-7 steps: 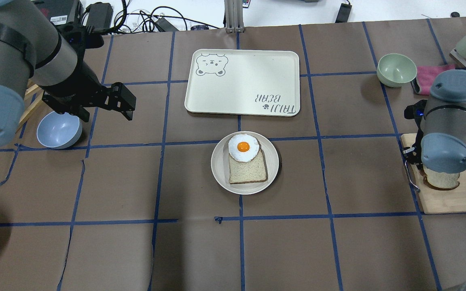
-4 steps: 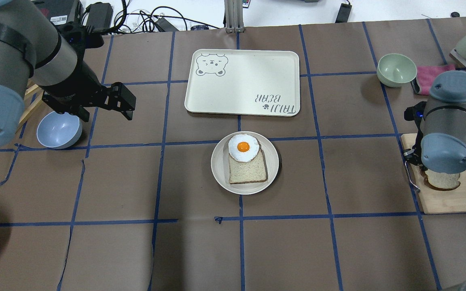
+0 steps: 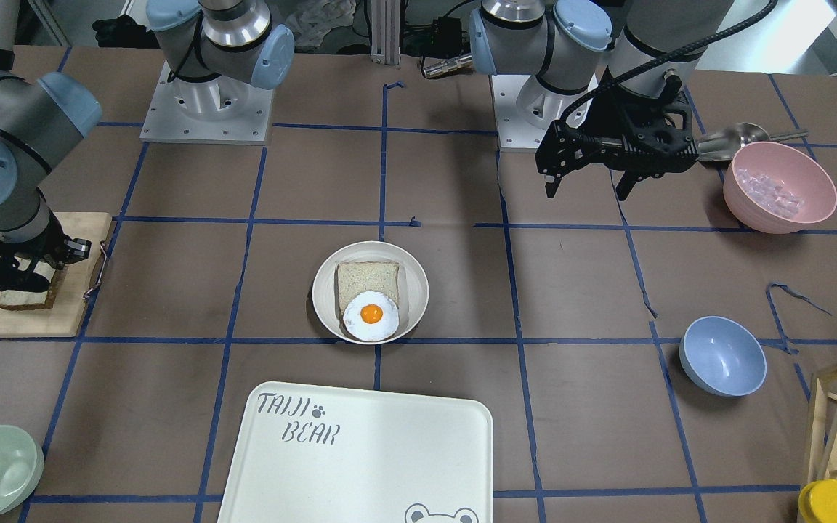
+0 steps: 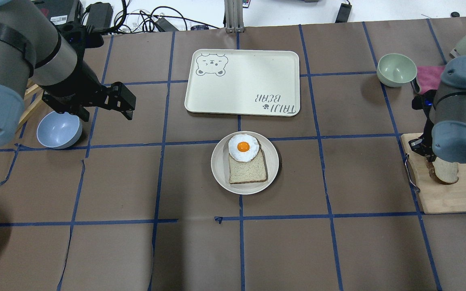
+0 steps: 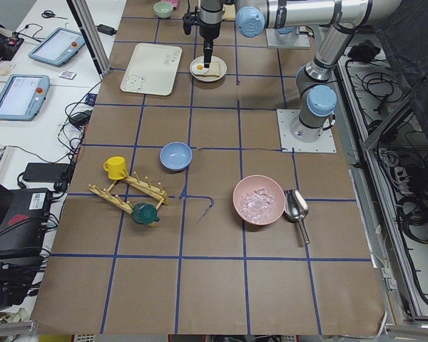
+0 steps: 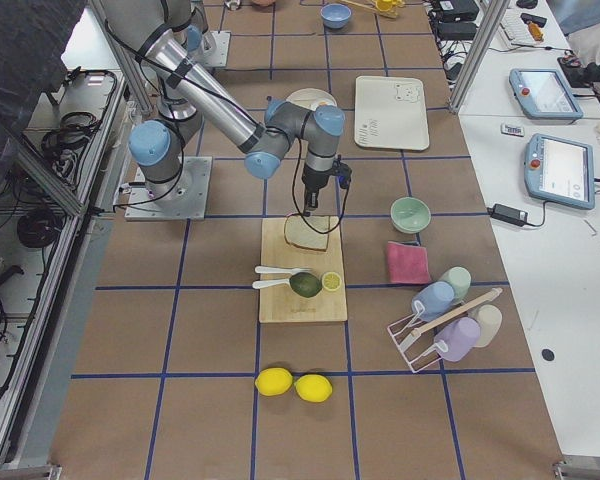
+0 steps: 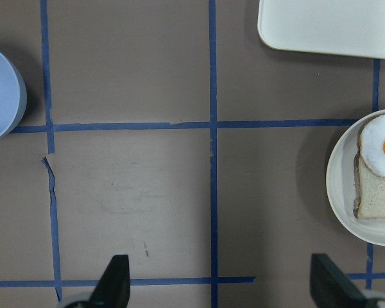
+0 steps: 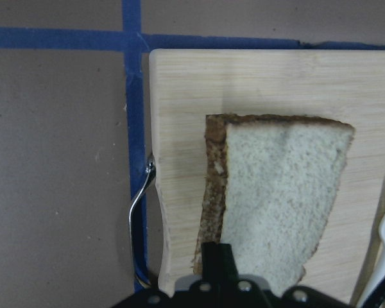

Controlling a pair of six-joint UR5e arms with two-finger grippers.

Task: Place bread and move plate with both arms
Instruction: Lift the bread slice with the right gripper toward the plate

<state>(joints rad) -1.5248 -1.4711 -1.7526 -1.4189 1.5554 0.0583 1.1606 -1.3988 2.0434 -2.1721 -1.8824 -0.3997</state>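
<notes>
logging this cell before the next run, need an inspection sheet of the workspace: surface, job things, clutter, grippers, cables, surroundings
surface: table under brown paper with a blue tape grid; tape torn loose in places.
job's things: bread tilted over the cutting board; plate at centre, carrying a squarer slice and fried egg.
clutter: tray, blue bowl, green bowl, pink bowl, lemons.
grippers: left gripper open above bare table; right gripper shut on the bread's crust edge.
cables: loose bundle beyond the table's far edge.
surroundings: touch panels on the side bench.
</notes>
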